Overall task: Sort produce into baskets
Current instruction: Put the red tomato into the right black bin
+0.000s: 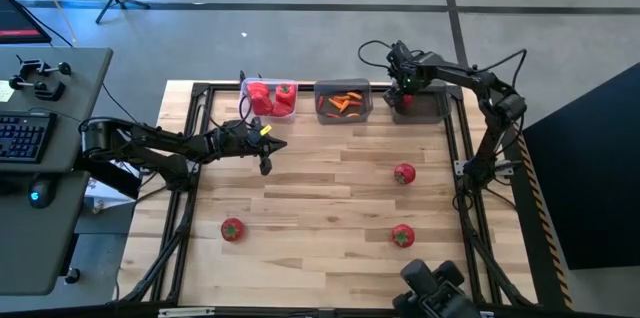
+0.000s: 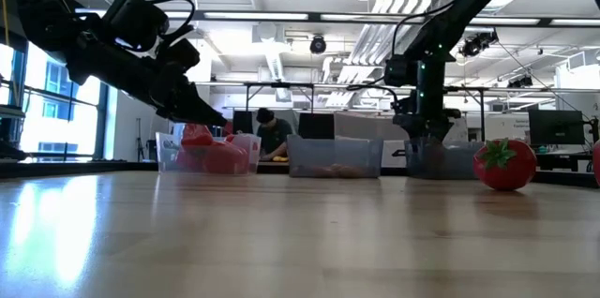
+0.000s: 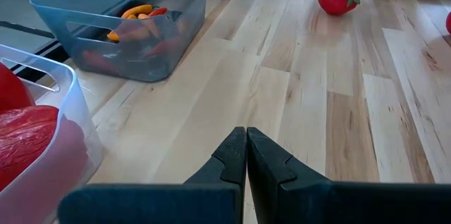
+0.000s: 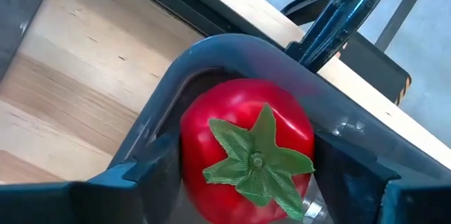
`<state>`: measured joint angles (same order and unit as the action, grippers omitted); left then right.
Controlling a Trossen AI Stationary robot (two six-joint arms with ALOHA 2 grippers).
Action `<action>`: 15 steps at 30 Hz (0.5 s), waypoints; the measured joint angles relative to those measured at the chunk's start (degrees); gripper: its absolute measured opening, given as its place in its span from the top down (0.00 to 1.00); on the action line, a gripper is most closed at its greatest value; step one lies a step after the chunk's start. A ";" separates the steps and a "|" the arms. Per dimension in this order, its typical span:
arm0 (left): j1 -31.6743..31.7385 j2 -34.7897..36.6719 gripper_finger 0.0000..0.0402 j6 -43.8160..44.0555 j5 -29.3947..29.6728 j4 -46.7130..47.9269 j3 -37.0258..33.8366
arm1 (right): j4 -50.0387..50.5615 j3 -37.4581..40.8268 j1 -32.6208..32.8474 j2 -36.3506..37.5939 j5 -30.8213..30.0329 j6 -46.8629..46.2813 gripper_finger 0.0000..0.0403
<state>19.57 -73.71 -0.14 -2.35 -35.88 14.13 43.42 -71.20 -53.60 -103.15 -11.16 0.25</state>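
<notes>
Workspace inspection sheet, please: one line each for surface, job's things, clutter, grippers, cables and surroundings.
Surface: wooden table, inside a dark frame.
Job's things: clear basket holds red peppers; middle grey basket holds orange pieces; right grey basket holds one tomato. Three tomatoes lie loose on the table.
Clutter: nothing seen on the table.
Grippers: left gripper shut and empty, over the table near the clear basket; right gripper over the right grey basket, tomato between its fingers.
Cables: black cables loop along the right arm.
Surroundings: desk with keyboard left of the table; a person sits beyond it.
</notes>
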 joint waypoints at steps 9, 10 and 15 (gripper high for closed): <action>0.00 0.00 1.00 -0.02 0.00 0.04 0.00 | -0.06 0.00 1.83 0.00 -2.37 0.28 0.20; 0.00 0.00 1.00 -0.02 0.00 0.04 0.00 | -0.04 0.01 1.93 0.00 -2.36 0.59 0.20; 0.00 0.00 1.00 -0.02 -0.02 0.07 0.00 | 0.02 0.02 2.61 0.24 -2.36 1.72 0.19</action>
<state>19.57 -73.71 -0.16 -2.37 -35.81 14.13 43.44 -71.18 -50.99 -102.92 -13.52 1.97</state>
